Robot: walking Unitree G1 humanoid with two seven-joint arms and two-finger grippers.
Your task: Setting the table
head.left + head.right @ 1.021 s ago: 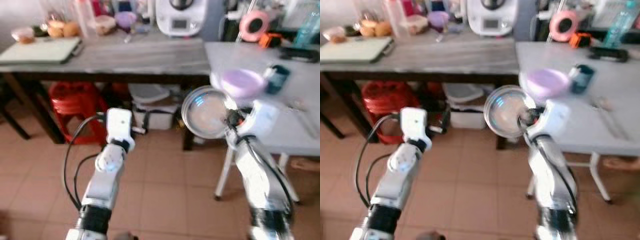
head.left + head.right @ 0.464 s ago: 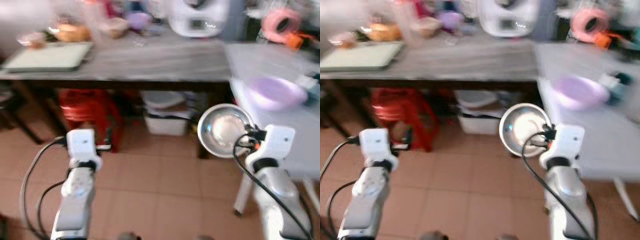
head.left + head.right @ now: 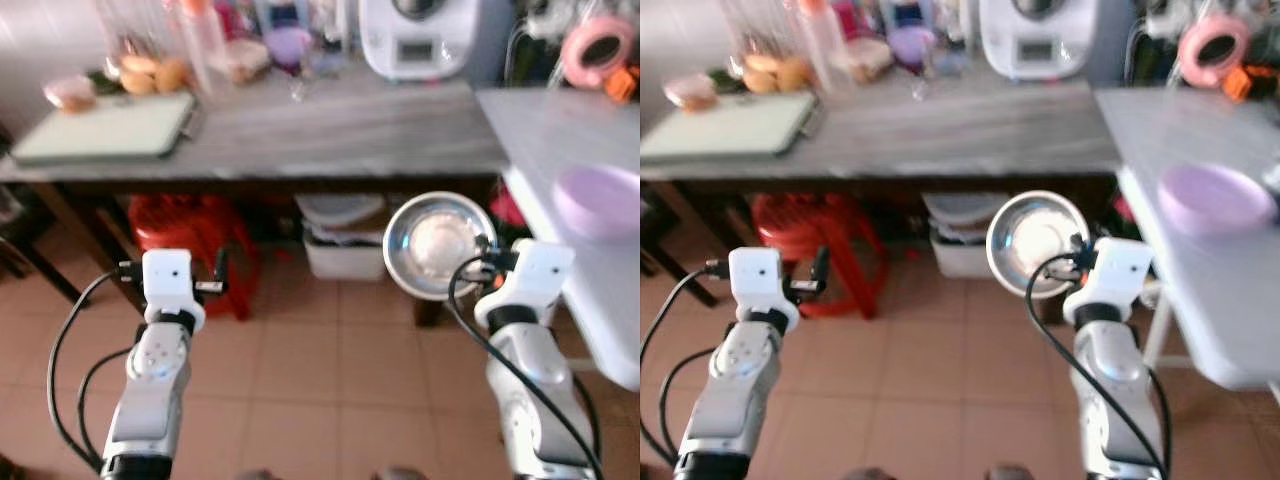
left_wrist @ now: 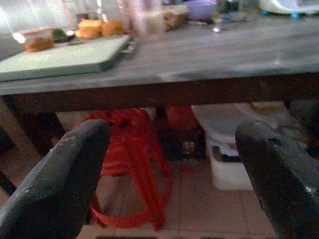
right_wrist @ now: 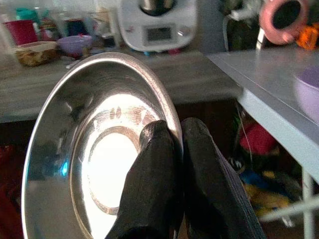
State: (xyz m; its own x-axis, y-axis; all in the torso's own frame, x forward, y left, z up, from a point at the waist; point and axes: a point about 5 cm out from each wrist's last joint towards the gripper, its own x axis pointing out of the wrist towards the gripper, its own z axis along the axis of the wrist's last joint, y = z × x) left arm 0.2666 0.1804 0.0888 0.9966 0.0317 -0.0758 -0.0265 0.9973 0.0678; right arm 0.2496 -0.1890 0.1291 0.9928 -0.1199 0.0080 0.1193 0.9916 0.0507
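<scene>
While tilted, steel bowl [image 3: 438,245] pinched in right claw [image 5: 172,149].

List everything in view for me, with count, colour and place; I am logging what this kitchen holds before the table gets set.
Steel bowl: one, silver, held tilted over the floor, its rim pinched by the right gripper.
Bowl: one, lilac, on the pale table.
Pale table: one, light grey, on the robot's right.
Wooden table: one, grey-brown top, straight ahead.
Cutting board: one, pale green, left end of the wooden table.
Kitchen appliance: one, white, back of the wooden table.
Stool: one, red, under the wooden table.
Storage box: one, white, under the wooden table.
Tape roll: one, pink, far right at the back.
Right gripper: shut on the steel bowl.
Left gripper: open, holding nothing, facing the wooden table.
</scene>
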